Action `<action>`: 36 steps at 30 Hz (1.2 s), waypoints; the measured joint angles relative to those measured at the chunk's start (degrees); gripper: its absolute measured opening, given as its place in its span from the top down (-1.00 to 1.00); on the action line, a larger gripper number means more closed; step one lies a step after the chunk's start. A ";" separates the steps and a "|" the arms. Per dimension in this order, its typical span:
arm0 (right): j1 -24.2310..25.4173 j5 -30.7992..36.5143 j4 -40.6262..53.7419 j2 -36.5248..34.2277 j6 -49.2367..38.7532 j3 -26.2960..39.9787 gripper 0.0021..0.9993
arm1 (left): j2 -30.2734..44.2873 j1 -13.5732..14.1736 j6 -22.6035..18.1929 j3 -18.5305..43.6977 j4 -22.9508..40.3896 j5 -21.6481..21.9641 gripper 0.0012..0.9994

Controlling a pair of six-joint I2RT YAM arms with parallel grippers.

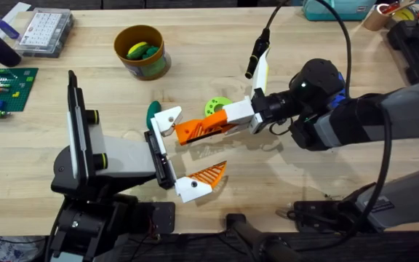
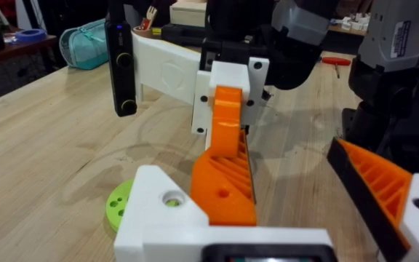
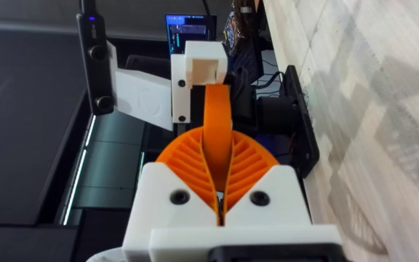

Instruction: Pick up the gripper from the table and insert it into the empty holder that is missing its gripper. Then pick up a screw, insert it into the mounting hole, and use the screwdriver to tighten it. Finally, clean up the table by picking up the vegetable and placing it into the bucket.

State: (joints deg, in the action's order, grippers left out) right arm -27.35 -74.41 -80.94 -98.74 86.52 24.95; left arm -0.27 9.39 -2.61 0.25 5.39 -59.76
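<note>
My right gripper (image 1: 231,118) is shut on the narrow end of the orange ribbed gripper (image 1: 201,130). The piece's wide base rests against the white holder (image 1: 167,121) on the far end of my left arm's black jaw rail (image 1: 158,156). Whether it is seated I cannot tell. In the left wrist view the gripper (image 2: 224,171) lies beside the holder (image 2: 158,218), whose mounting hole (image 2: 172,197) faces up. My left gripper (image 1: 195,149) is open, its near block bearing an orange finger (image 1: 211,174). The mustard bucket (image 1: 142,51) stands at the back with yellow and green pieces inside. A dark green vegetable (image 1: 153,110) lies behind the holder.
A lime green disc (image 1: 217,106) lies under the right gripper. A clear parts box (image 1: 46,30) and a green brick plate (image 1: 2,89) sit at the far left. A black cable and my right arm's white-mounted wrist camera hang over the middle. The table's front centre is bare wood.
</note>
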 joint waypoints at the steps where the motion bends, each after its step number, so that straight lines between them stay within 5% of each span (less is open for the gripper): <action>1: 0.00 -0.04 0.21 0.00 0.06 0.00 0.97 | 0.17 0.00 0.00 0.01 -0.04 0.02 -0.97; 36: 0.31 1.00 -3.75 -0.01 3.34 -0.11 0.97 | 0.27 0.01 0.06 0.04 0.04 -0.05 -0.98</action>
State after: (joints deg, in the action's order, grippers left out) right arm -27.05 -73.42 -84.69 -98.75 89.86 24.84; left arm 0.00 9.40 -2.56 0.30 5.43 -59.81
